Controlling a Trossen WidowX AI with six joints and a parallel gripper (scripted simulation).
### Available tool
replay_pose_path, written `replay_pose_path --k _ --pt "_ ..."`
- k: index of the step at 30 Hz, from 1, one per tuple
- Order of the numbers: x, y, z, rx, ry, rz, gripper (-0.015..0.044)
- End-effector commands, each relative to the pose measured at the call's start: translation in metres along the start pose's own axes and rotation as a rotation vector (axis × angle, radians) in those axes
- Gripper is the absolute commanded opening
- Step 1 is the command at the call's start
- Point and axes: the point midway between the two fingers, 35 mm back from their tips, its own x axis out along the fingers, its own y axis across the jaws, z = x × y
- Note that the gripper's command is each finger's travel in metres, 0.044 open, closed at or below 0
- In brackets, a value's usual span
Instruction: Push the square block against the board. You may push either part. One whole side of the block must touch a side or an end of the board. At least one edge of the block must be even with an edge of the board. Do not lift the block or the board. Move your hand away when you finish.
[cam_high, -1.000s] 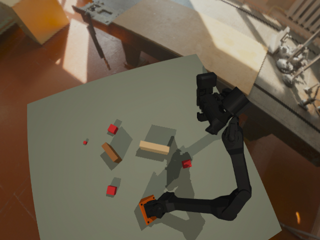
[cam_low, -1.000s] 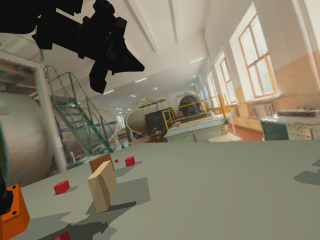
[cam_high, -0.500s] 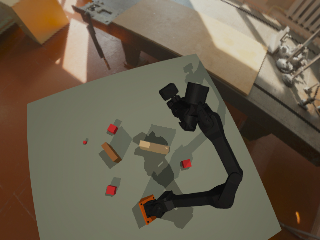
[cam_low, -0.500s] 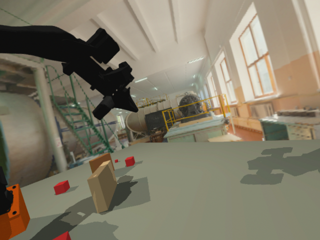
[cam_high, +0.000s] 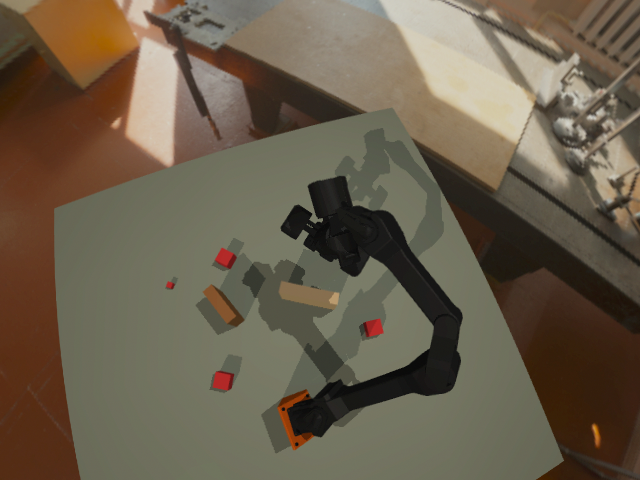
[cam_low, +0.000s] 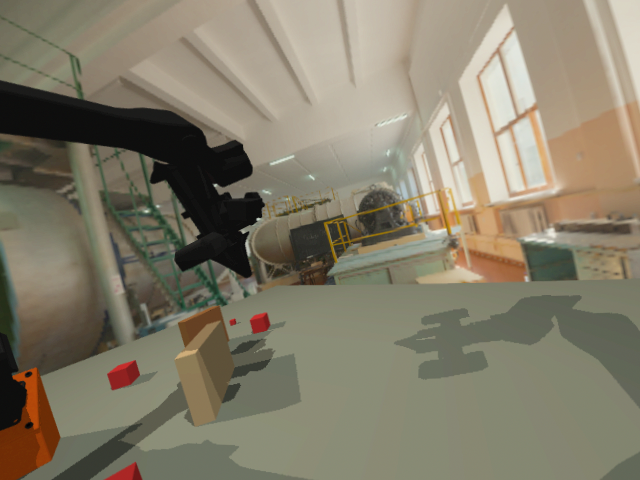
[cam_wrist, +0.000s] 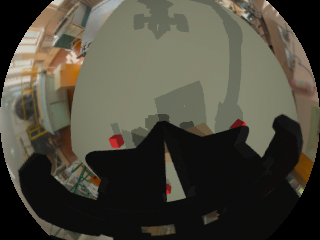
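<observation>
A light tan slab (cam_high: 305, 295) (cam_low: 204, 382) (cam_wrist: 202, 129) stands on a narrow side near the middle of the table. A brown slab (cam_high: 219, 304) (cam_low: 201, 326) also stands on a narrow side, to its left in the top view and turned at an angle to it. A clear gap separates them. I cannot tell for sure which is the square block and which is the board. My gripper (cam_low: 247, 269) (cam_wrist: 161, 125) is shut and empty. It points down, raised above the table over the tan slab's area, touching neither slab. The fingers hide much of the slabs in the wrist view.
A red cube (cam_high: 225, 258) (cam_low: 259, 322) and a tiny red cube (cam_high: 170, 285) lie beyond the brown slab. Another red cube (cam_high: 222, 380) (cam_low: 124, 375) lies on the base's side. A fourth (cam_high: 373, 327) lies right of the tan slab. The orange arm base (cam_high: 293, 440) (cam_low: 43, 413) stands at the front.
</observation>
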Motion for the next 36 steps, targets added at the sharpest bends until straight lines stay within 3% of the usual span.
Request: replay_pose_path --k 1,11,16,22,36 --pt "0.013 -0.005 -0.02 -0.09 0.062 -0.085 0.0" --pt "0.031 -0.023 -0.058 -0.311 0.204 -0.273 0.0" --pt "0.034 -0.024 -0.059 -0.315 0.207 -0.275 0.0" --pt "0.079 -0.037 -0.065 -0.318 0.203 -0.271 0.0" --pt "0.074 -0.04 -0.08 -0.318 0.205 -0.27 0.0"
